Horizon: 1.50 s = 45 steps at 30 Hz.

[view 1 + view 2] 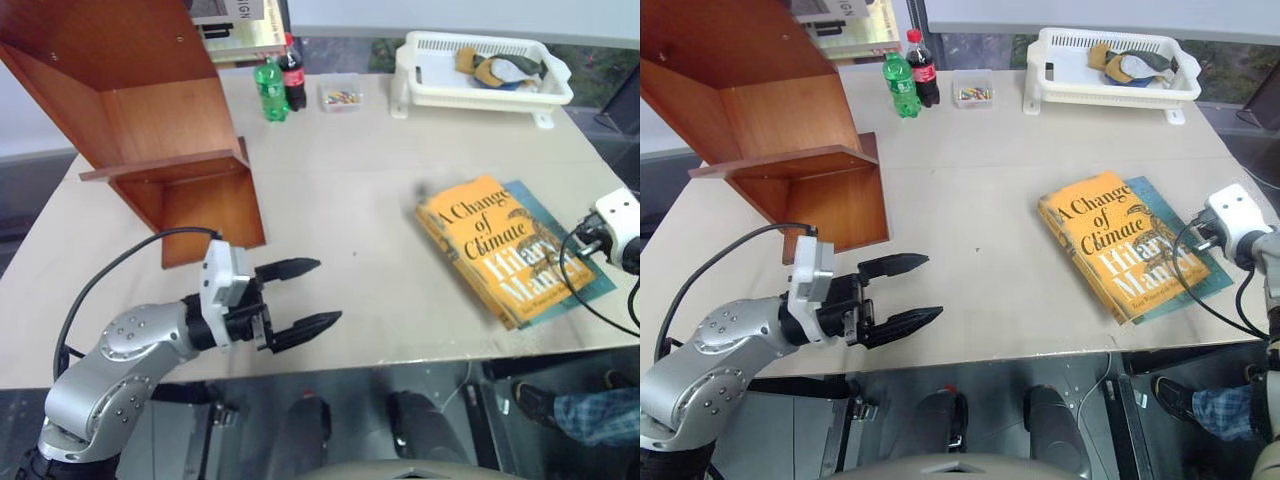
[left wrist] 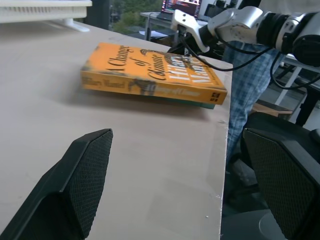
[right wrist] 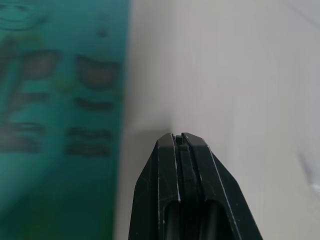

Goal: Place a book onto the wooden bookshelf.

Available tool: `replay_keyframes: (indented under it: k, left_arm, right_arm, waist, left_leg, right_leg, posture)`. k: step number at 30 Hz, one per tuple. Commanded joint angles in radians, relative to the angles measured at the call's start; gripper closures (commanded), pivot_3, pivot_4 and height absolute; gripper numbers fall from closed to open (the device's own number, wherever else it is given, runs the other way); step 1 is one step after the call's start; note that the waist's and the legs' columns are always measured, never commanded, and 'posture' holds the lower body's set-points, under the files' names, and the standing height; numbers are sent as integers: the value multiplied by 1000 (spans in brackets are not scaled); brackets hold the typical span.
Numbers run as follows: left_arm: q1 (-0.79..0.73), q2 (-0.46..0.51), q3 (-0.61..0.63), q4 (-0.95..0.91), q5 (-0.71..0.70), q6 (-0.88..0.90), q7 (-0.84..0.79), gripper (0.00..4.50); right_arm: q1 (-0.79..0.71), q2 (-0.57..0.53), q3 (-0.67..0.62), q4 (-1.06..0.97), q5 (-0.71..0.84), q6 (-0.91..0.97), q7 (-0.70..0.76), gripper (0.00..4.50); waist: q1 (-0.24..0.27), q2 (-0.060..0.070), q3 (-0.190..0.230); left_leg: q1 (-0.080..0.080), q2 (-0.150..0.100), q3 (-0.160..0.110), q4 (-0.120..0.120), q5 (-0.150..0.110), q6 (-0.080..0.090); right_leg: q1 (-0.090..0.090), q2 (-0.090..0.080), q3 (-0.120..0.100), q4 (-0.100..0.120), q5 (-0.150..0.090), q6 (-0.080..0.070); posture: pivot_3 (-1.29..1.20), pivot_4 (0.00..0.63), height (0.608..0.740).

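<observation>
The orange-yellow book [image 1: 487,243] lies flat near the table's right front edge, on top of a teal book [image 1: 592,276]. Its cover reads "A Change of Climate". The wooden bookshelf [image 1: 150,110] stands tilted at the table's back left, with a thin shelf board across it. My left gripper [image 1: 312,294] is open above the table's front edge, below the bookshelf, pointing toward the book [image 2: 150,72]. My right gripper [image 3: 181,136] is shut with nothing in it, its tips just above the bare table beside the teal book [image 3: 55,110]. Its wrist [image 1: 615,222] sits at the books' right edge.
A white basket [image 1: 408,75] with cloth items stands at the back right. A green bottle [image 1: 270,90], a cola bottle [image 1: 292,75] and a small clear box [image 1: 340,97] stand at the back centre. Pale books [image 1: 240,25] lie behind the shelf. A person's leg [image 1: 590,412] is at the table's right front corner.
</observation>
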Motion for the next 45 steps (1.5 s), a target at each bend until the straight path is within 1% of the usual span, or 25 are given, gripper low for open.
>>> replay_keyframes:
  k: [1, 6, 11, 12, 14, 17, 18, 20, 23, 25, 27, 29, 31, 33, 39, 43, 45]
  left_arm:
    - [14, 0, -6, -34, 11, 0, 19, 0]
    - [22, -11, -22, -36, 52, -8, 60, 0]
    - [19, -29, -39, -33, 48, 41, 125, 0]
    - [17, -34, -41, -31, 33, 60, 140, 0]
    - [3, -49, -40, -19, -52, 140, 181, 0]
    - [-29, -77, -32, 29, -202, 256, 228, 0]
    - [-49, -92, -33, 50, -243, 286, 248, 0]
    - [-102, -131, -41, 104, -317, 342, 306, 0]
    - [-192, -193, -59, 192, -385, 415, 394, 0]
    - [-282, -248, -79, 281, -432, 469, 437, 0]
    - [-360, -298, -88, 369, -482, 524, 479, 0]
    - [-420, -334, -94, 443, -501, 565, 510, 0]
    - [-472, -369, -96, 514, -509, 598, 533, 0]
    - [-518, -402, -101, 580, -496, 620, 542, 0]
    - [-589, -469, -124, 693, -448, 669, 546, 0]
    - [-601, -521, -121, 742, -414, 687, 564, 0]
    - [-612, -562, -118, 775, -390, 679, 579, 0]
  right_arm:
    - [29, 4, -20, -117, 53, 61, 62, 4429]
    - [84, 35, -36, -269, 111, 168, 73, 4429]
    - [101, 55, -45, -348, 131, 218, 47, 4429]
    - [106, 56, -51, -357, 132, 218, 39, 4429]
    - [124, 43, -75, -378, 134, 202, 24, 4429]
    - [193, -23, -96, -410, 116, 121, 53, 4429]
    - [216, -34, -127, -429, 135, 126, 56, 4207]
    - [287, -57, -194, -488, 173, 110, 78, 3565]
    - [389, -51, -319, -604, 258, 76, 118, 2240]
    - [492, -46, -450, -761, 378, 120, 199, 1328]
    - [604, -48, -552, -930, 490, 188, 271, 1328]
    - [701, -37, -623, -1089, 561, 231, 299, 1328]
    - [769, -22, -669, -1224, 620, 271, 288, 1328]
    - [807, -15, -699, -1319, 687, 322, 259, 1328]
    - [878, 28, -725, -1480, 768, 365, 181, 1328]
    - [922, 58, -723, -1537, 774, 349, 150, 1328]
    - [934, 64, -726, -1551, 782, 347, 140, 1328]
  waist:
    - [-1, 0, 0]
    - [-3, 0, 0]
    - [-2, 0, 0]
    - [-2, 0, 0]
    - [-1, 0, 0]
    - [10, 1, 0]
    - [12, 1, 1]
    - [16, 1, 1]
    - [20, 1, 0]
    - [24, 2, 0]
    - [27, 2, 0]
    - [27, 2, 0]
    - [22, 1, 0]
    - [18, 1, 0]
    - [27, 0, 0]
    - [28, -1, 0]
    - [28, -1, 0]
  left_leg:
    - [0, 0, 0, 0, 0, 0]
    - [1, 1, -1, 0, 0, 0]
    - [1, 1, -1, 1, 0, 0]
    - [1, 1, -1, 1, 0, 0]
    - [1, 1, -1, 1, 0, 0]
    - [0, 0, -3, 0, 0, 0]
    - [0, 0, -4, 0, 0, 0]
    - [0, 0, -3, 0, 0, 0]
    - [0, 0, -4, 1, 0, 0]
    - [1, 0, -5, 1, 0, 0]
    - [1, 0, -6, 1, 0, 0]
    - [1, 0, -8, 2, 0, 0]
    - [1, 0, -8, 2, 0, 0]
    - [2, 0, -8, 2, 0, 0]
    - [1, 0, -8, 3, 0, 0]
    - [0, 0, -8, 2, 0, 0]
    - [0, -1, -8, 2, 0, 0]
  right_leg:
    - [0, 0, 0, 0, 0, 0]
    - [0, 2, 0, 1, -1, -1]
    - [0, 1, 0, 2, -1, -2]
    - [0, 1, 0, 2, -1, -1]
    - [0, 1, 0, 2, 0, -1]
    - [0, 1, -2, 2, 0, 0]
    - [0, 0, -3, 2, 0, 1]
    - [0, 0, -3, 2, 0, 1]
    - [1, 1, -3, 2, 0, 2]
    - [1, 1, -3, 3, 1, 2]
    - [2, 2, -4, 3, 0, 2]
    - [3, 2, -5, 3, 0, 2]
    - [4, 3, -5, 3, -1, 4]
    - [4, 3, -5, 3, -1, 5]
    - [4, 3, -5, 3, -3, 0]
    - [4, 2, -5, 2, -2, -1]
    - [4, 2, -5, 2, -2, -2]
  posture:
    - [0, 150, 740]
    - [0, 150, 740]
    - [0, 150, 740]
    - [0, 150, 740]
    - [0, 150, 740]
    - [0, 150, 740]
    - [0, 150, 740]
    - [0, 150, 740]
    - [0, 150, 740]
    - [0, 150, 740]
    - [0, 150, 740]
    - [0, 150, 740]
    - [0, 150, 740]
    - [0, 150, 740]
    - [0, 150, 740]
    - [0, 150, 740]
    - [0, 150, 740]
